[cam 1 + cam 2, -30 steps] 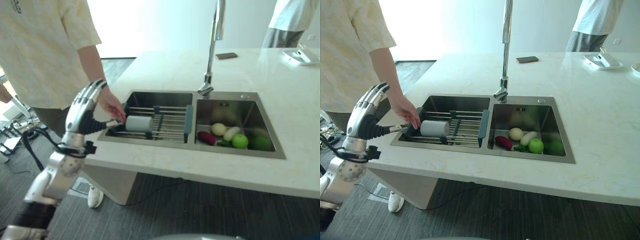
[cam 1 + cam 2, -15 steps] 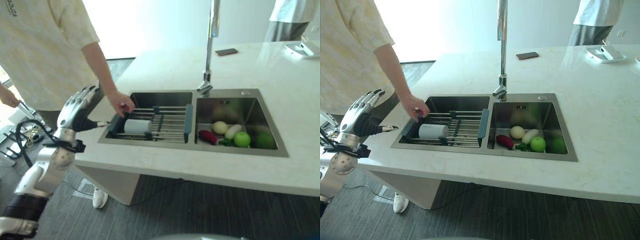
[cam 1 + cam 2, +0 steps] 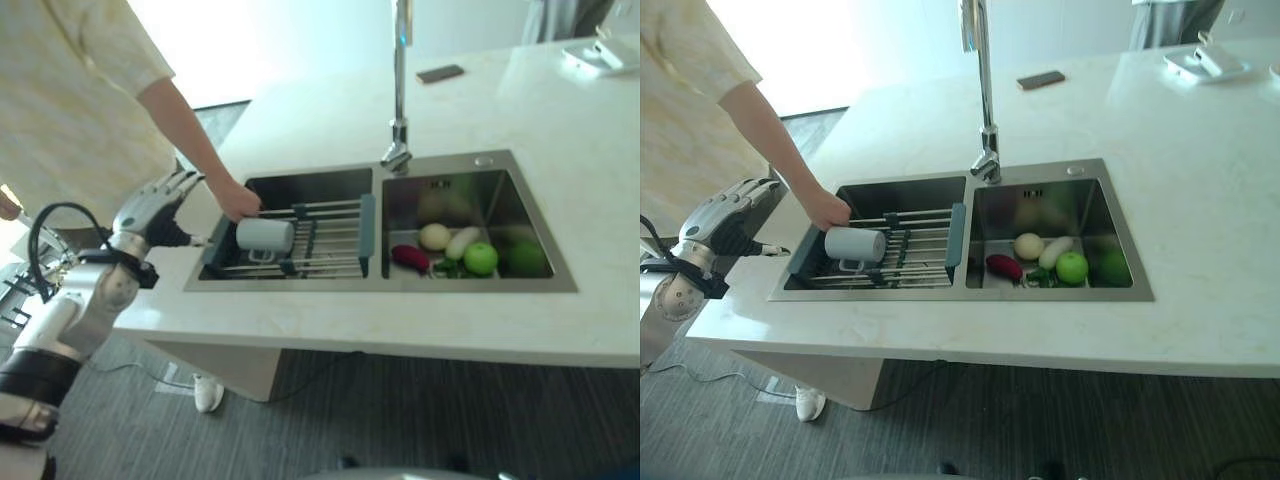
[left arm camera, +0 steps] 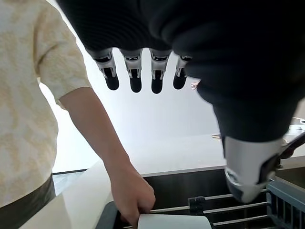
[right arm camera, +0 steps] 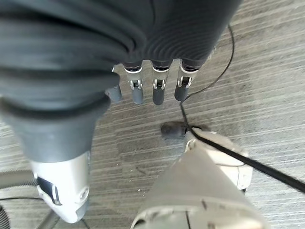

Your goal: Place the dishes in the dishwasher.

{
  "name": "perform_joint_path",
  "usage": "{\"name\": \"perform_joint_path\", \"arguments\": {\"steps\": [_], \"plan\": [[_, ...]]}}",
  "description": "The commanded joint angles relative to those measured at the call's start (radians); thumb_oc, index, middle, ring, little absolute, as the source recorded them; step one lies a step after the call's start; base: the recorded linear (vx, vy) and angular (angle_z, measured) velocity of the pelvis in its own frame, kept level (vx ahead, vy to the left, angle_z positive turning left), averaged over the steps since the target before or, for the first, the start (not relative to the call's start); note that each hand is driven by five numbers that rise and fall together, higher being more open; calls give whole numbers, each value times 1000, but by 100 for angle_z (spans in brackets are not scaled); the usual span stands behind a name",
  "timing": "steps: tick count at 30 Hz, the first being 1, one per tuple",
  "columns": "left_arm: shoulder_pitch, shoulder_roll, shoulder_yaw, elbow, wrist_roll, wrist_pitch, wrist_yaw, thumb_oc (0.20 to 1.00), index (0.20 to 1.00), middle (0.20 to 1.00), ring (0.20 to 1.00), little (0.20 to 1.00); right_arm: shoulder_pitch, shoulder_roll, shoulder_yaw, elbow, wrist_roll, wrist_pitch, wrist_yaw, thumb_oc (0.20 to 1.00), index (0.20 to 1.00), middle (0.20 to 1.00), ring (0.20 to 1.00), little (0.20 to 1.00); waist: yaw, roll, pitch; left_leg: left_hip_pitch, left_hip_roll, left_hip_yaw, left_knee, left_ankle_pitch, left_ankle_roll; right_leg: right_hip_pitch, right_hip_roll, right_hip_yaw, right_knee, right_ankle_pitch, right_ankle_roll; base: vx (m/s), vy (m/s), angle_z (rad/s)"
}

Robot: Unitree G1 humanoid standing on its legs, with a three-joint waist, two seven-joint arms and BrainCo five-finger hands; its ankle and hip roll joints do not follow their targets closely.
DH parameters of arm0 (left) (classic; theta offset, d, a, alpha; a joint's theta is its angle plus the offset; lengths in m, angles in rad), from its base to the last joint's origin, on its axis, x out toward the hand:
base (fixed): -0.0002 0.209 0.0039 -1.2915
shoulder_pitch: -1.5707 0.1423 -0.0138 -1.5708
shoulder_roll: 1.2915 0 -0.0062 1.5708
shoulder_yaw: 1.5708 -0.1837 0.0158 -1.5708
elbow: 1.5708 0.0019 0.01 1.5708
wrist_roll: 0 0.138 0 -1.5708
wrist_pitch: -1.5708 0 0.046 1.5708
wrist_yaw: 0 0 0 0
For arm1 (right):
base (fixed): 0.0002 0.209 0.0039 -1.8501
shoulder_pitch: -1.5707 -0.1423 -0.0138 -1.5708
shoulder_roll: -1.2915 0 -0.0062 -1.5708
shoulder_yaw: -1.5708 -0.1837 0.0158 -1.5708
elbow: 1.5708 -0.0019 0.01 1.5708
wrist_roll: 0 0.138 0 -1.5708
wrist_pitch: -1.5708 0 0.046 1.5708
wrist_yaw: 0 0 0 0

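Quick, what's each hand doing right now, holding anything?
Left hand: open, fingers straight, holding nothing, beside the sink's left edge.
Right hand: open, fingers relaxed, holding nothing, hanging over the floor.

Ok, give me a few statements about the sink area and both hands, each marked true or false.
1. A white mug lies on its side on the rack in the left basin. True.
2. The left hand is curled round the mug. False: its fingers are straight and hold nothing.
3. A person's hand is at the mug. True.
4. The green apple sits on the counter. False: it is in the right basin.
5. The right hand holds a plate. False: it hangs open above the floor.
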Motion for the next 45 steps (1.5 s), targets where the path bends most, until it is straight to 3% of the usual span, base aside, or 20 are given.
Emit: {"name": "perform_joint_path", "arguments": {"steps": [1, 20, 29, 39, 45], "plan": [[-130, 68, 56, 54, -50, 7, 18, 1000, 1000, 1000, 1000, 1000, -72, 15, 17, -9, 0, -16, 23, 1000, 1000, 1000, 1000, 1000, -12, -43, 39, 10, -15, -6, 13, -96, -23, 2, -31, 38, 38, -78, 75, -39, 41, -3], [-134, 70, 49, 68, -33, 57, -15, 1000, 1000, 1000, 1000, 1000, -61, -3, 5, -13, -24, -22, 43, 1000, 1000, 1000, 1000, 1000, -24, -32, 53, 11, -25, 0, 33, -98, -18, -2, -42, 47, 66, -87, 76, 50, 23, -2], [-204, 65, 0, 142, -71, 84, 24, 1000, 1000, 1000, 1000, 1000, -99, -46, 10, -41, 5, -23, 58, 1000, 1000, 1000, 1000, 1000, -39, -23, 110, -51, -34, -5, 55, -91, -15, -71, -49, 68, 87, -80, 74, -33, 61, -5], [-339, 71, -89, 231, -53, 85, 36, 1000, 1000, 1000, 1000, 1000, -156, -63, 24, -48, 48, -45, 73, 1000, 1000, 1000, 1000, 1000, -46, -54, 187, -142, -33, -1, 90, -84, -4, -169, -50, 83, 127, -64, 76, -70, 25, -5], [-425, 71, -138, 273, -69, 124, 77, 1000, 1000, 1000, 1000, 1000, -194, -56, 58, -90, 83, -62, 78, 1000, 1000, 1000, 1000, 1000, -40, -70, 229, -209, -26, 7, 119, -77, 4, -247, -58, 77, 166, -55, 78, -82, 25, -5]]}}
